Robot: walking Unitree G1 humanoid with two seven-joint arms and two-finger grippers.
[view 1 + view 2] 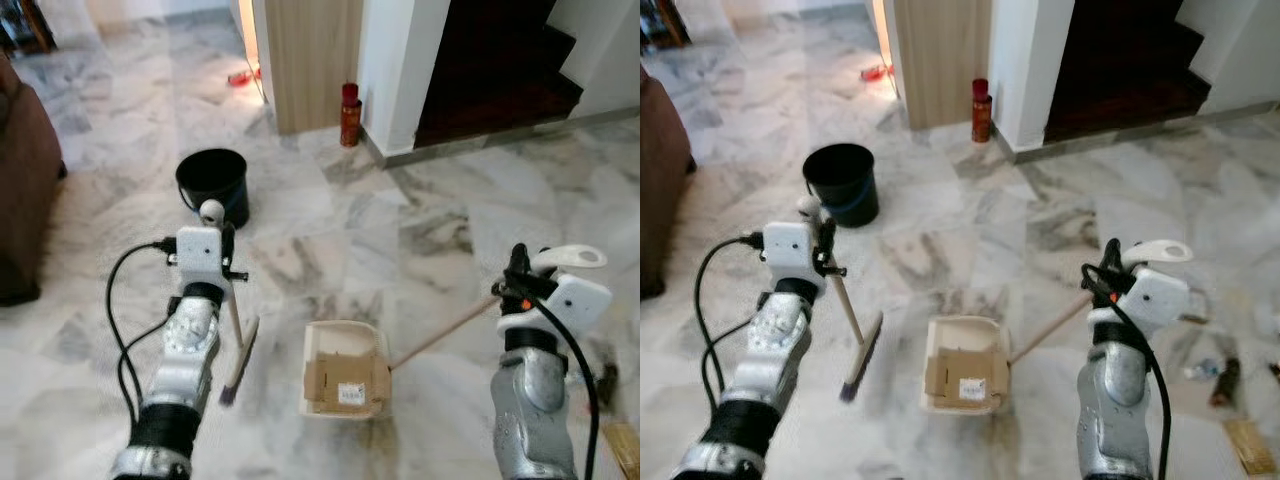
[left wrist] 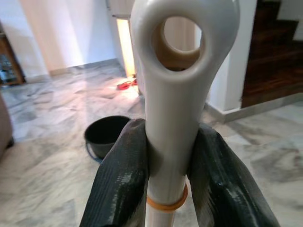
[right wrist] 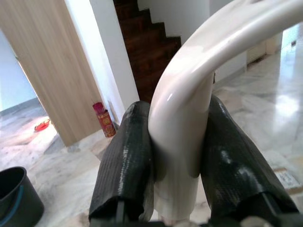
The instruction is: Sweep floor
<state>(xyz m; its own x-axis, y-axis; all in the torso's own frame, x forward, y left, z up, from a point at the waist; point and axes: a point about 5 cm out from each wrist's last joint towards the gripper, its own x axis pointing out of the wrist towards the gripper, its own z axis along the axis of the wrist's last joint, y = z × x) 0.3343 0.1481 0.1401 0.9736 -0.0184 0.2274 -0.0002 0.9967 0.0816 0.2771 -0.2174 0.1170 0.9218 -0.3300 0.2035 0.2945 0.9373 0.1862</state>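
Landmark = dustpan, lying on the marble floor btwn the two arms, mouth facing left, w/ flat cardboard scraps sitting in it.

Nearest: the right claw is pinching the curved white top of the dustpan's handle, fingers pressed to both sides; the wooden shaft is slanting down from that claw toward the middle of the pan's right side.

On the pan's left, the left claw is clamping the broom just below its white hanging loop. Broom stick is leaning down and toward the pan; brush head is resting on the floor just beside the pan's left side, long axis running roughly parallel to that side, across the mouth.

So the coming stroke prob. needs the brush swept right, toward the mouth; left arm is the one to do it.

Farther, beyond the pan: black bucket to the left-rear, red can by the wall corner. Small litter is lying well right of the pan.
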